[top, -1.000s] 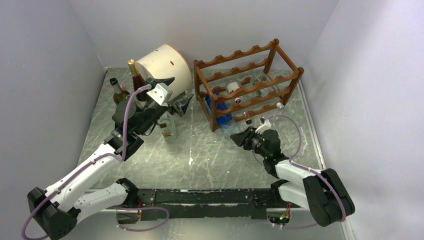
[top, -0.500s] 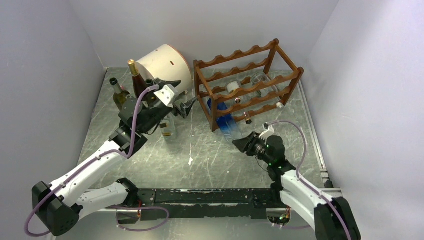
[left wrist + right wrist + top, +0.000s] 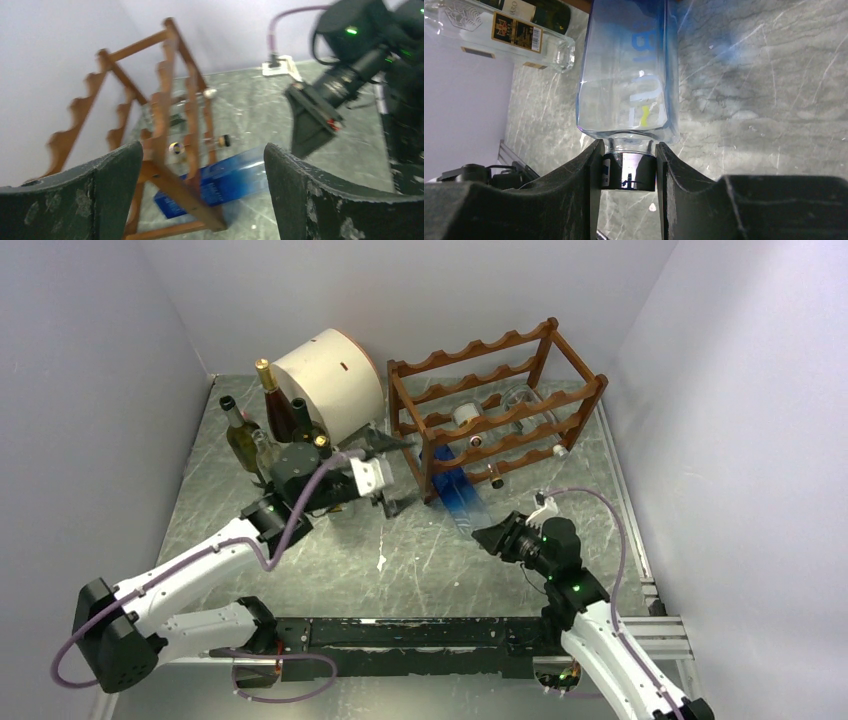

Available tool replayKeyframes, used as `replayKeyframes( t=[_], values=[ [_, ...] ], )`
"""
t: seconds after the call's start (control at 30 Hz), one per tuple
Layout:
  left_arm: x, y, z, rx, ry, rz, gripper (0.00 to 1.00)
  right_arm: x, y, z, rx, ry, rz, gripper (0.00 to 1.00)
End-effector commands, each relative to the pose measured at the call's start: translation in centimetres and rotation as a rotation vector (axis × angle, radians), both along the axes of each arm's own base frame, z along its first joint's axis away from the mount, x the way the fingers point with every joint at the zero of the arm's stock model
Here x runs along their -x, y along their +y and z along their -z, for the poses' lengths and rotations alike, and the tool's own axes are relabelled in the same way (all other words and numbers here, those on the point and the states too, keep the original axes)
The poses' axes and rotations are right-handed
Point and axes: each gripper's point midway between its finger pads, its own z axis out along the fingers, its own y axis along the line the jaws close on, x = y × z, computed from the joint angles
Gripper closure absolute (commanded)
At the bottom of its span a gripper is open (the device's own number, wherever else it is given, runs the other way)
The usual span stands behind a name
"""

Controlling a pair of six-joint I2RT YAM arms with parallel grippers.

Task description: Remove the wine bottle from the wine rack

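The reddish-brown wine rack (image 3: 495, 410) stands at the back right, and it shows blurred in the left wrist view (image 3: 165, 110). A blue glass wine bottle (image 3: 460, 495) lies slanted on the table, its base end still under the rack's bottom tier (image 3: 225, 182). My right gripper (image 3: 490, 537) is shut on the bottle's dark cap (image 3: 629, 172), with the blue body (image 3: 629, 75) stretching away from the jaws (image 3: 629, 145). My left gripper (image 3: 395, 475) hangs open at the rack's left end, its fingers wide apart with nothing between them (image 3: 202, 147).
A cream drum (image 3: 330, 370) lies at the back left with several upright bottles (image 3: 240, 430) beside it. More bottles rest in the rack's middle tier (image 3: 470, 415). A clear labelled bottle (image 3: 509, 35) stands left of the blue one. White walls close in three sides.
My right gripper has drawn back toward the near edge, sliding the blue bottle further out of the rack. My left gripper has swung right and down from the standing bottles to the rack's end.
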Motion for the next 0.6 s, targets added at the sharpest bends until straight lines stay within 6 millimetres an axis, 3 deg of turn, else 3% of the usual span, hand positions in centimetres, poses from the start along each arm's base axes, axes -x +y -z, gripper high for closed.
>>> replayKeyframes(
  t=[0.0,0.17,0.33,0.57],
  values=[
    [3.4,-3.1,3.7,-0.156,-0.106,0.115,0.05,1.2,0.5,-2.0,-0.018,0.006,-0.048,1.00],
    [5.5,-5.8,8.1,-0.289,-0.210,0.124,0.05,2.1,0.3,-3.3,-0.022,0.009,-0.053,1.00],
    [5.8,-8.8,10.3,-0.386,-0.269,0.172,0.01,3.0,0.2,-5.1,-0.036,0.017,-0.059,1.00],
    [5.9,-12.0,15.6,-0.535,-0.368,0.248,0.01,4.2,-0.6,-7.0,0.009,0.036,-0.061,1.00]
  ],
)
